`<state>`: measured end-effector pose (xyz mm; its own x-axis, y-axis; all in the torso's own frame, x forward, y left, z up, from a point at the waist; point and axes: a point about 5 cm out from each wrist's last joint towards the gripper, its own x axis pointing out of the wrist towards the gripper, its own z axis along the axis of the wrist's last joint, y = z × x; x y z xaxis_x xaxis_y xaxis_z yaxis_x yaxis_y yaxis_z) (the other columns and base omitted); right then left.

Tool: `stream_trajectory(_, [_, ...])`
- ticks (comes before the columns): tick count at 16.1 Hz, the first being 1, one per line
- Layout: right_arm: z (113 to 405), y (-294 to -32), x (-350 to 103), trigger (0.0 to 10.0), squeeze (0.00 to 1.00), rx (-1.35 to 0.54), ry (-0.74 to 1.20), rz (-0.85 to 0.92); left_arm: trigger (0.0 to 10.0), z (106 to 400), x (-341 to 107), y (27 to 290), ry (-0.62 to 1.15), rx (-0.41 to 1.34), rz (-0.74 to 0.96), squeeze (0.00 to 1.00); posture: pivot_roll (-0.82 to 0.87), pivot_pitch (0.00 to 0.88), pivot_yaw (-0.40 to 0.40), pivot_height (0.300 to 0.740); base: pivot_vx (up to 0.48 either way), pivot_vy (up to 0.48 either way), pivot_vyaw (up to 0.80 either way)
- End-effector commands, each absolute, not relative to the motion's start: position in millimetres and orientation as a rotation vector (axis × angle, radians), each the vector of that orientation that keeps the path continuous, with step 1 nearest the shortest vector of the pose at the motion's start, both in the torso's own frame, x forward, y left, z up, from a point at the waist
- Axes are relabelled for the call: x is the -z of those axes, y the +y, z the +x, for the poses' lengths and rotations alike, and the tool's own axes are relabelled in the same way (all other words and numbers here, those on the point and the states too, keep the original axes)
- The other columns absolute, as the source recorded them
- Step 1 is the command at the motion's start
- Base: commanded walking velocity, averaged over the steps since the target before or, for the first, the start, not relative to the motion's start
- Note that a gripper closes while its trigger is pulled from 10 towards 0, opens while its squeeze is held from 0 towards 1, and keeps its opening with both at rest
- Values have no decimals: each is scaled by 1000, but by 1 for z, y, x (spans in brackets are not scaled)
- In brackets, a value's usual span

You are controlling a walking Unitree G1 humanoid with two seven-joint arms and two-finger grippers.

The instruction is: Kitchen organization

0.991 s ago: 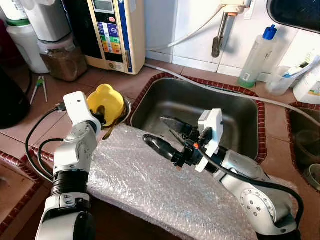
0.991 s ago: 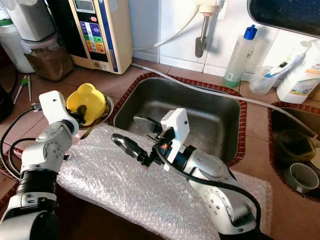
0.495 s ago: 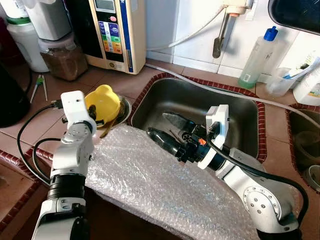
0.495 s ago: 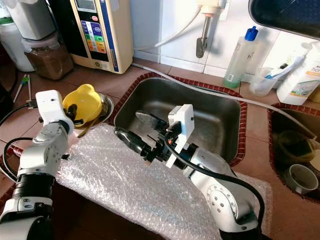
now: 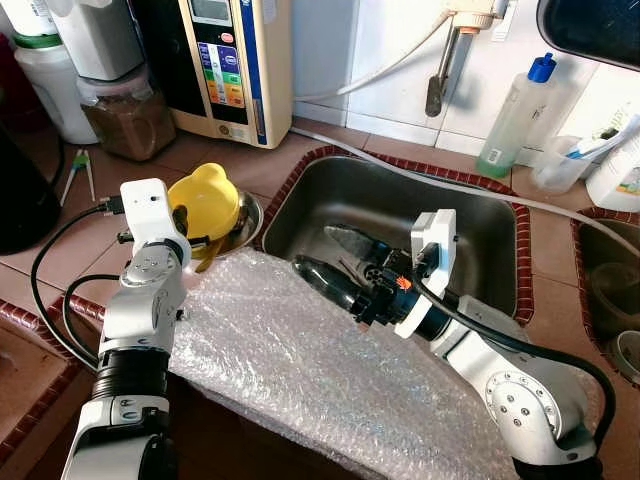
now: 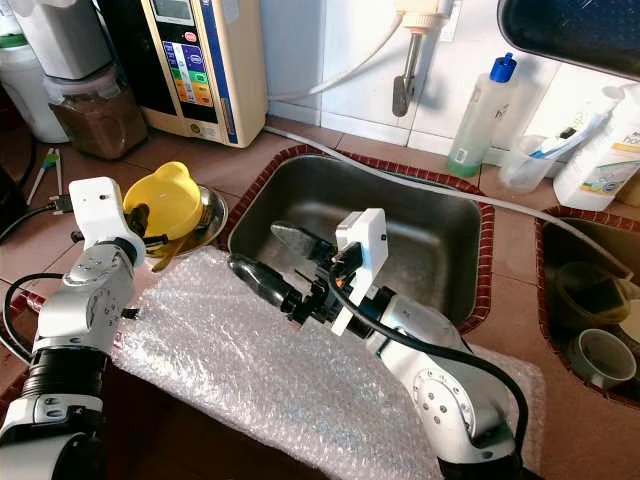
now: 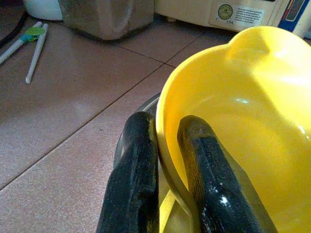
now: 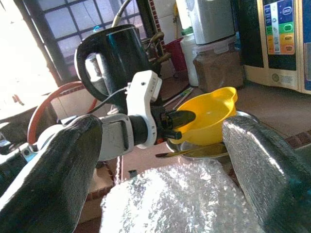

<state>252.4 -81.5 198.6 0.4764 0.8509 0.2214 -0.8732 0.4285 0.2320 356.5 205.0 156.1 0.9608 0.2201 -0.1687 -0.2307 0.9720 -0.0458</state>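
Yellow lobed plastic bowl [image 7: 233,116] pinched by left hand [image 7: 167,160].

A yellow bowl [image 5: 207,203] is being shown against a terracotta-tiled bench [image 5: 95,235]; clear bubble wrap [image 5: 300,360] is being patterned with glinting dimples.

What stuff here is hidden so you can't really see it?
- Metal bowl: mostly covered by the yellow bowl that the left gripper pinches by the rim.
- What lies under the bubble wrap: hidden in both eye views.
- Cup in the second sink: partly cut off by the left eye view's edge.
- Labels on the water machine: too small to read.
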Motion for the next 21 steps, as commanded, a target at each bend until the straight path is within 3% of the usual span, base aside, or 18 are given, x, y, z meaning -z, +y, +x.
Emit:
stream_trajectory(1, [251, -81, -201, 10000, 0, -1107, -73, 351, 0, 356, -160, 201, 136, -206, -59, 0, -16, 47, 11, 740, 0, 0, 0])
stream_trajectory(5, [252, -83, -199, 10000, 0, -1111, -65, 335, 0, 356, -168, 193, 56, -166, -32, 0, -12, 49, 14, 740, 0, 0, 0])
stream_trajectory(7, [260, -88, -200, 10000, 0, -1075, -74, 327, 0, 356, -172, 177, 7, -124, 34, 0, -11, 53, 14, 740, 0, 0, 0])
stream_trajectory(9, [278, -96, -205, 10000, 0, -921, -124, 325, 0, 356, -184, 155, -108, -73, 52, 0, -16, 53, 13, 740, 0, 0, 0])
stream_trajectory(12, [301, -111, -205, 10000, 0, -707, -123, 536, 0, 352, -192, 132, -209, 30, 131, 0, -11, 51, 17, 740, 0, 0, 0])
stream_trajectory(15, [308, -116, -195, 10000, 0, -615, -108, 564, 0, 346, -192, 112, -293, 120, 234, 0, -12, 58, 15, 740, 0, 0, 0])
stream_trajectory(21, [326, -119, -176, 10000, 0, -435, -46, 567, 0, 335, -194, 74, -397, 272, 277, 0, -12, 74, 2, 740, 0, 0, 0])
